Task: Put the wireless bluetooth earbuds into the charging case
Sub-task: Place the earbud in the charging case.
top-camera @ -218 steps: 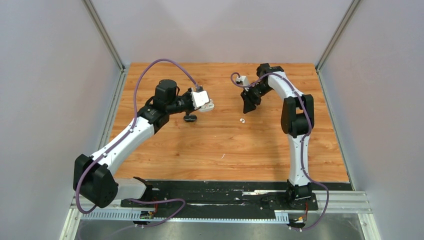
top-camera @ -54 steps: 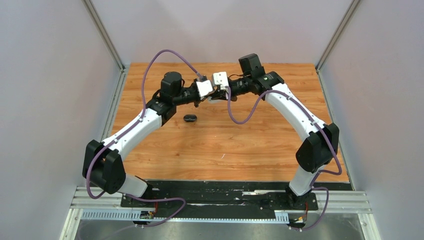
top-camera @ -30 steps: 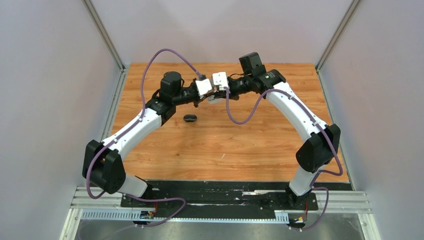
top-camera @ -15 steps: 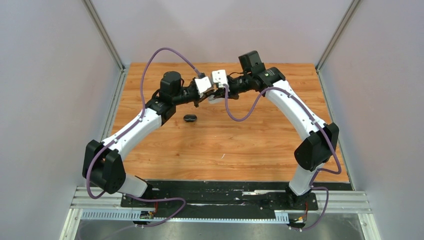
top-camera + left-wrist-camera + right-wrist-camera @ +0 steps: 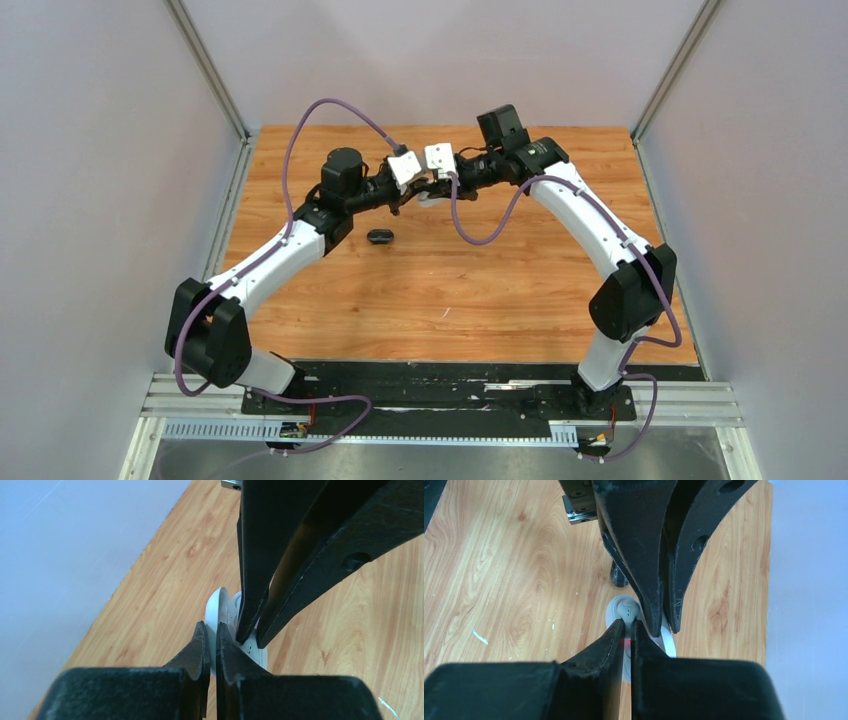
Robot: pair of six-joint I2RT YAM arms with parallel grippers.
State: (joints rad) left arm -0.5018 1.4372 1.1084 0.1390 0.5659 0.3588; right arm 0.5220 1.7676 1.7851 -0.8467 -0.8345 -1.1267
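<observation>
Both grippers meet above the back middle of the table. My left gripper is shut on the thin edge of the open white charging case, holding it in the air. My right gripper comes in from the opposite side, its tips pinching a white earbud that sits at the case. A red light glows between the right jaws. In the top view the two grippers, left and right, almost touch, and the case shows as a small white patch under them.
A black pebble-shaped case lies on the wooden table just in front of the left wrist. Grey walls close in the table on the left, back and right. The right arm's purple cable hangs in a loop below the grippers.
Over the last second both arms stay almost still at the case; the left wrist has tipped up slightly. Earlier, the right arm came across from the right, and the white bud on the table is gone.
</observation>
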